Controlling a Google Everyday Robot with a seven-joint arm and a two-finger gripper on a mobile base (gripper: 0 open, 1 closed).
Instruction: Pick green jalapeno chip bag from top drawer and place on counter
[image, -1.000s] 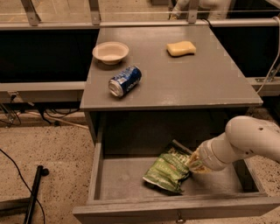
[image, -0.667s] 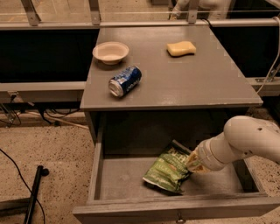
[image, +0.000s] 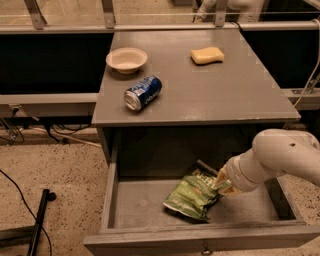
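One green jalapeno chip bag (image: 192, 196) lying in the open top drawer (image: 135, 204), my hand (image: 222, 182) at its two o'clock corner, whether it grips I cannot tell, table (image: 225, 85) at twelve o'clock.

The counter (image: 225, 95) is carrying a pale bowl (image: 127, 59) by its back-left corner, a blue soda can (image: 143, 92) lying sideways nearer the front-left, and a yellow sponge (image: 207, 55) toward the back edge. The gripper (image: 221, 181) is sitting below the front edge.

You can see the gripper (image: 221, 181) at the end of the white arm (image: 280, 157), down in the drawer (image: 135, 202) at the chip bag (image: 192, 194)'s right side. The arm runs off the right edge.
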